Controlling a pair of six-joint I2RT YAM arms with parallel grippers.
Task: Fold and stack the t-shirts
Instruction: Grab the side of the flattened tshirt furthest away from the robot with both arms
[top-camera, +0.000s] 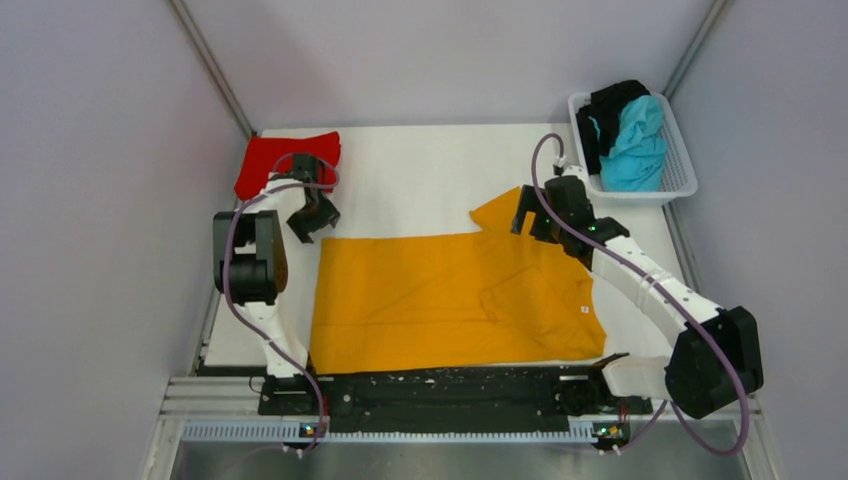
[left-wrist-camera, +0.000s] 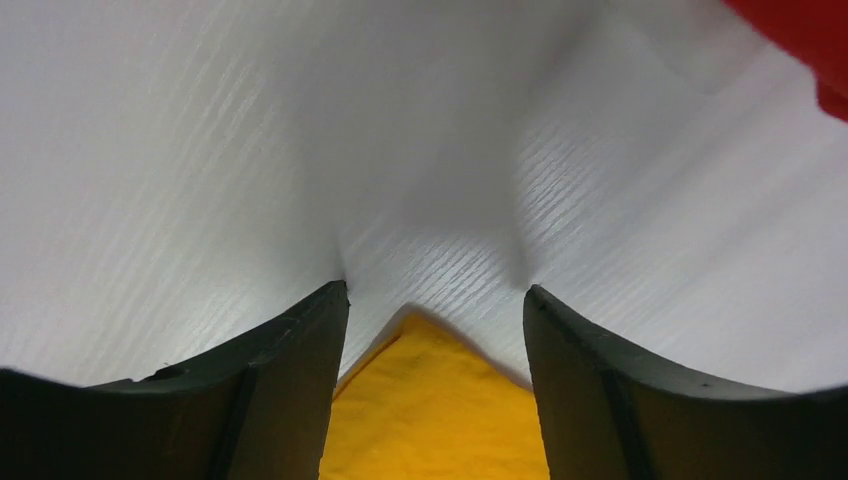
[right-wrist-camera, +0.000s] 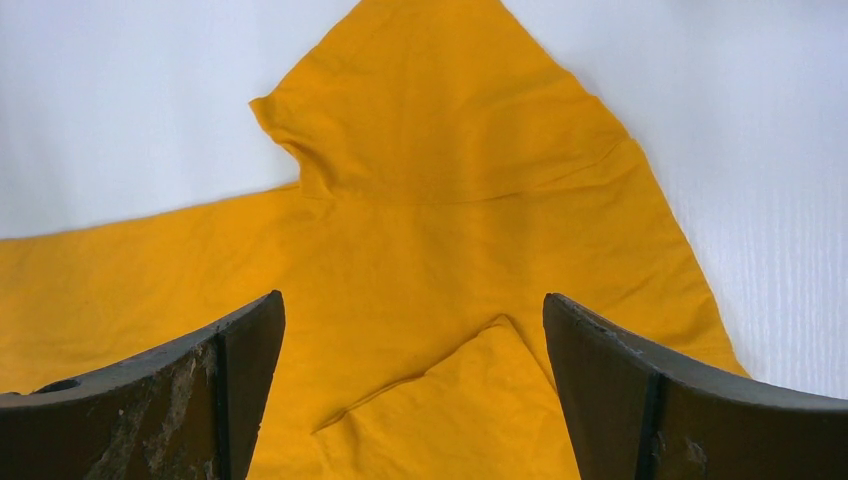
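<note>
The orange-yellow t-shirt (top-camera: 450, 295) lies spread flat in the middle of the white table, one sleeve pointing to the back. My left gripper (top-camera: 318, 222) is open and empty just above its back left corner (left-wrist-camera: 430, 400). My right gripper (top-camera: 530, 222) is open and empty over the sleeve end of the shirt (right-wrist-camera: 450, 230), where a folded flap lies between the fingers. The red t-shirt (top-camera: 283, 160) lies folded at the back left; its edge shows in the left wrist view (left-wrist-camera: 800, 40). The turquoise t-shirt (top-camera: 635, 145) and black t-shirt (top-camera: 605, 115) lie crumpled in the basket.
A white mesh basket (top-camera: 682, 170) stands at the back right corner. Grey walls close in the table on the left, back and right. A black rail (top-camera: 440, 385) with the arm bases runs along the near edge.
</note>
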